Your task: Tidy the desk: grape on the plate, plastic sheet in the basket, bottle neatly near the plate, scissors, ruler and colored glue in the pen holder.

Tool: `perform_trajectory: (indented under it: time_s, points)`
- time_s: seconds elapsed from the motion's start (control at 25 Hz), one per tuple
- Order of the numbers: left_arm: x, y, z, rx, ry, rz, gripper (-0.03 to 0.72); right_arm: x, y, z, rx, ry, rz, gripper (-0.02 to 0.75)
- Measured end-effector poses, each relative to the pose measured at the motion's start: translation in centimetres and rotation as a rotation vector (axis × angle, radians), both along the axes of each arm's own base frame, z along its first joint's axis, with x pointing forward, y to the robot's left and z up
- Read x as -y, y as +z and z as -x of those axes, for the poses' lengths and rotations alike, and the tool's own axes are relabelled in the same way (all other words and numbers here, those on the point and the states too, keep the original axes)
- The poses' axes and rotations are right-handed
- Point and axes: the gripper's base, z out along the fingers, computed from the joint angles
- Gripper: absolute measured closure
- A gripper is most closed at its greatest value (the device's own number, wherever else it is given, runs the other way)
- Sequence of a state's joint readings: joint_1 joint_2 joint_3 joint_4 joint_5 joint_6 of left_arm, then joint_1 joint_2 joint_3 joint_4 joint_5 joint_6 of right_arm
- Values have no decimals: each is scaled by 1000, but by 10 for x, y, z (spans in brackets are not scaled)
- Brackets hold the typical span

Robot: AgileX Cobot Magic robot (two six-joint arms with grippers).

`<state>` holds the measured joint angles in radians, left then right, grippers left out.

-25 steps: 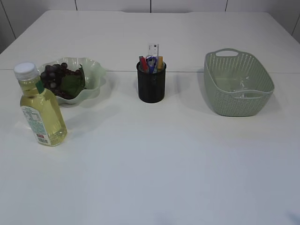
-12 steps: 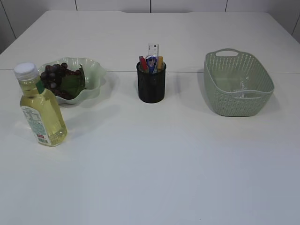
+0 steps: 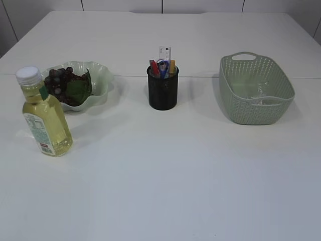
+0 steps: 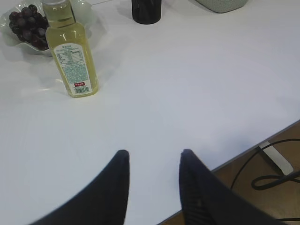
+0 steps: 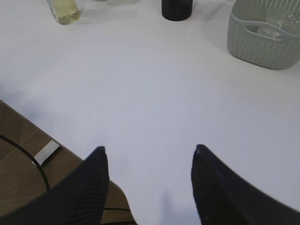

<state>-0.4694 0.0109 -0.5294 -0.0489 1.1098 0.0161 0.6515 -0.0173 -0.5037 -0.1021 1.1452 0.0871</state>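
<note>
A bottle point(image 3: 44, 115) of yellow liquid with a white cap stands upright in front of the pale green plate point(image 3: 103, 80), which holds dark grapes point(image 3: 62, 83). The black pen holder point(image 3: 162, 91) holds the ruler point(image 3: 164, 52), blue-handled scissors point(image 3: 161, 65) and colored glue sticks point(image 3: 171, 66). The clear plastic sheet point(image 3: 258, 95) lies in the green basket point(image 3: 253, 113). My left gripper point(image 4: 153, 154) is open and empty above the table's near edge, the bottle point(image 4: 70, 51) ahead of it. My right gripper point(image 5: 149, 151) is open and empty near the front edge. Neither gripper shows in the exterior view.
The table's front edge, brown floor and black cables point(image 4: 272, 178) show in both wrist views. The right wrist view shows the basket point(image 5: 262, 40) at the far right and the pen holder point(image 5: 176, 9) at the top.
The exterior picture has shifted a pixel or two to the right. None of the objects has moved on the table.
</note>
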Motion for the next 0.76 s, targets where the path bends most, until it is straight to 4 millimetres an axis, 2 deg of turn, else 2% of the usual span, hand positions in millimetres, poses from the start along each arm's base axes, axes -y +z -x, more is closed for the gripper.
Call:
perform_trajectory:
  time_s: [0.76]
  points:
    - [0, 0, 0, 0, 0, 0, 446, 0, 0, 0, -3, 1, 0, 289]
